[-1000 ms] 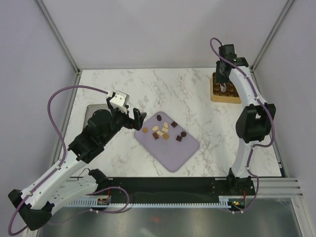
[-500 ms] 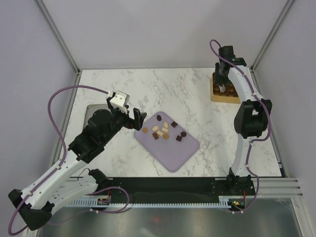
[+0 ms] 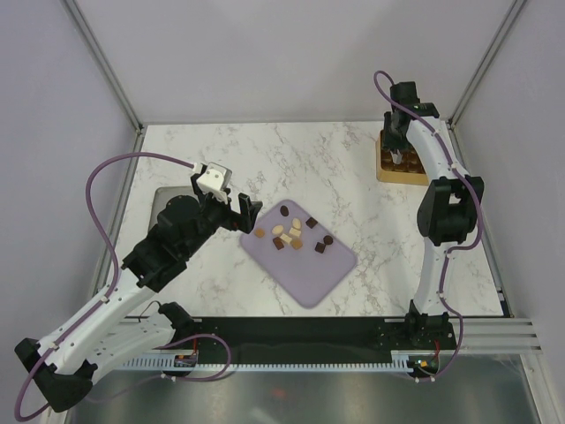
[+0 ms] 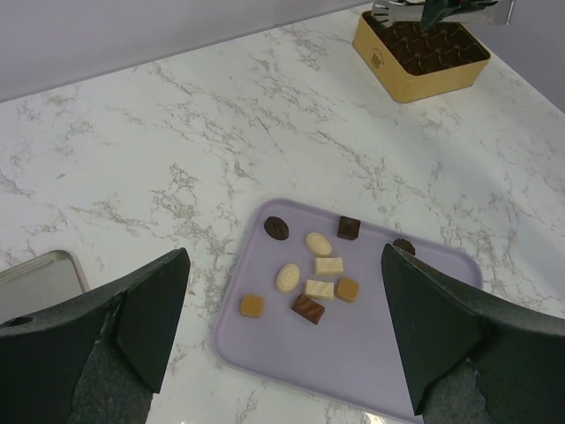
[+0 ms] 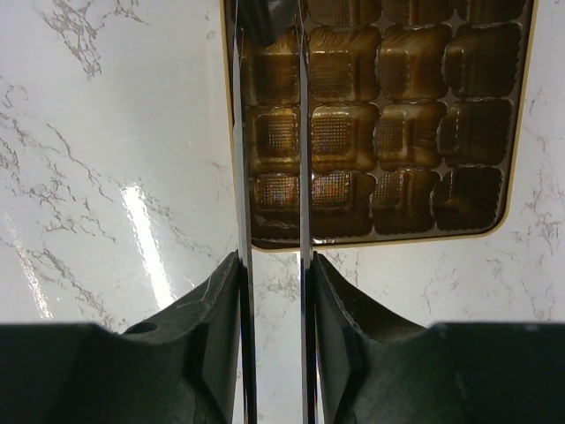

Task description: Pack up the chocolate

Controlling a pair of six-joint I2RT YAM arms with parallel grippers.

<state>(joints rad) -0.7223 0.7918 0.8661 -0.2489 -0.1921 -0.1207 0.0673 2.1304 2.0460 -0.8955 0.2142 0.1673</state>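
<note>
Little brown, tan and white chocolate pieces (image 4: 328, 264) look light and slippery; pinch the sides softly. Left gripper (image 4: 284, 265) is wide. Right gripper (image 5: 270, 35) is narrow; whether it holds one, I cannot tell.

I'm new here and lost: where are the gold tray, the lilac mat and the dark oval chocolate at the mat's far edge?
gold tray (image 4: 441, 81): left wrist view, its near side wall.
lilac mat (image 4: 380, 353): left wrist view, a bare near stretch.
dark oval chocolate (image 4: 276, 228): left wrist view, its top face.
</note>
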